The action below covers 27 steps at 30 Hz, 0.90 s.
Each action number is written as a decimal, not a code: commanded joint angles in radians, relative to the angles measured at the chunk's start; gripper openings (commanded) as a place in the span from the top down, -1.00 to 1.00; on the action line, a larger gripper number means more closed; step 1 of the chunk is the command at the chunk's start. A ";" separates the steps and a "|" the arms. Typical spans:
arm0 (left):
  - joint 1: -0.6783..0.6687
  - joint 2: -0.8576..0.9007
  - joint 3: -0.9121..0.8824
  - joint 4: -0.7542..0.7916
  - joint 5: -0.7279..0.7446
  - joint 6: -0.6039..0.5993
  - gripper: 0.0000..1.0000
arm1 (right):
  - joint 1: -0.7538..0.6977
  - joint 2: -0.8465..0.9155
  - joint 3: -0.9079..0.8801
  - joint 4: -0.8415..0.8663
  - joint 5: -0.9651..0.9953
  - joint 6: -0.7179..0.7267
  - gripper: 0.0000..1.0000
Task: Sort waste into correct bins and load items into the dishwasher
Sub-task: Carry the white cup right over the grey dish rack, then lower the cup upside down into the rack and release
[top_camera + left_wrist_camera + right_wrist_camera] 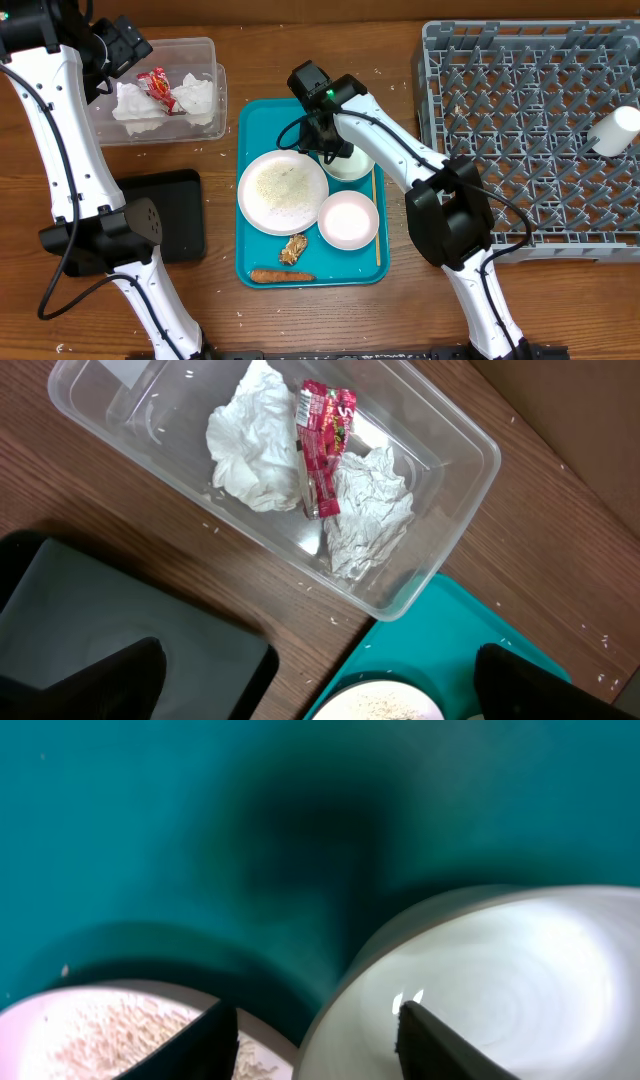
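1. Right claw [318, 1035]: part open, astride the left rim of the round white ceramic bowl [500, 980], one finger inside and one outside. We see no firm contact, so we judge nothing held.
2. The bowl stands upright in the far right part of the flat teal plastic tray [250, 130], directly beneath this claw. Being round, it has no long axis; only the rim's line between the jaws matters.
3. Left claw [318, 685]: fully spread, empty, by the clear plastic rectangular tub [450, 500], well apart from the bowl. The right arm is nearer.
4. Room: the large round white plate [283, 192] lies just beside the bowl. The grey pegged plastic dish rack [530, 130] stands rightward on the wooden counter [300, 320].
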<state>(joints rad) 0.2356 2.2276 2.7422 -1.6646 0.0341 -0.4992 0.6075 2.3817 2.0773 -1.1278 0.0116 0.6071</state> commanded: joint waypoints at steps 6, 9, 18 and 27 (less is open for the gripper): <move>0.003 -0.005 0.010 0.000 0.008 -0.010 -1.00 | -0.004 0.005 0.051 -0.047 0.010 0.014 0.64; 0.003 -0.005 0.010 0.000 0.008 -0.010 -1.00 | -0.009 0.000 0.127 -0.108 0.010 0.014 0.80; 0.003 -0.005 0.010 0.000 0.008 -0.010 -1.00 | -0.073 -0.041 0.537 -0.352 0.011 -0.117 0.93; 0.003 -0.005 0.010 0.000 0.008 -0.010 -1.00 | -0.396 -0.052 0.818 -0.492 -0.128 -0.281 0.93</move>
<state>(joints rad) 0.2356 2.2276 2.7422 -1.6646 0.0341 -0.4992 0.3405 2.3646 2.8574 -1.6184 -0.0177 0.4377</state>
